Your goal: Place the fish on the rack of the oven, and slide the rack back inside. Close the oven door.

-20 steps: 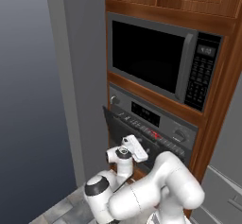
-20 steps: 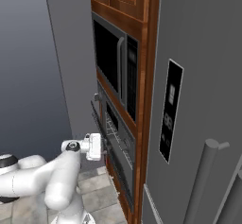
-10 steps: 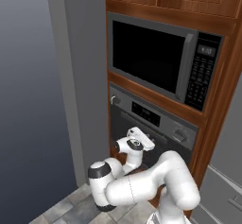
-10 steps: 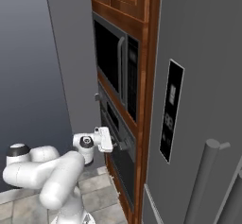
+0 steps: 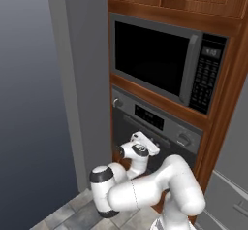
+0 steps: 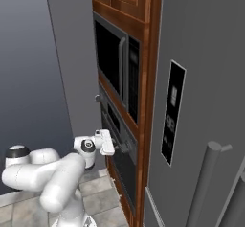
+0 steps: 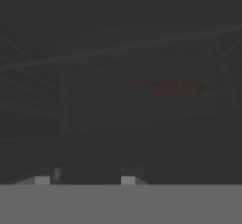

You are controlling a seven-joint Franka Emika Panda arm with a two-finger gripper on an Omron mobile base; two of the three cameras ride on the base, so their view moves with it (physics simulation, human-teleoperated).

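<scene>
1. Hand view: fish (image 7: 177, 87) shows dimly on the rack (image 7: 113, 53) behind the dark oven door (image 5: 127, 138)
2. Gripper (image 6: 119, 147) is against the door; its fingers are open
3. A grey wall stands left of the oven (image 5: 160, 127)

Wood cabinetry (image 5: 227, 40), grey wall (image 5: 29, 78), seemingly tiled floor (image 5: 72, 214).
</scene>
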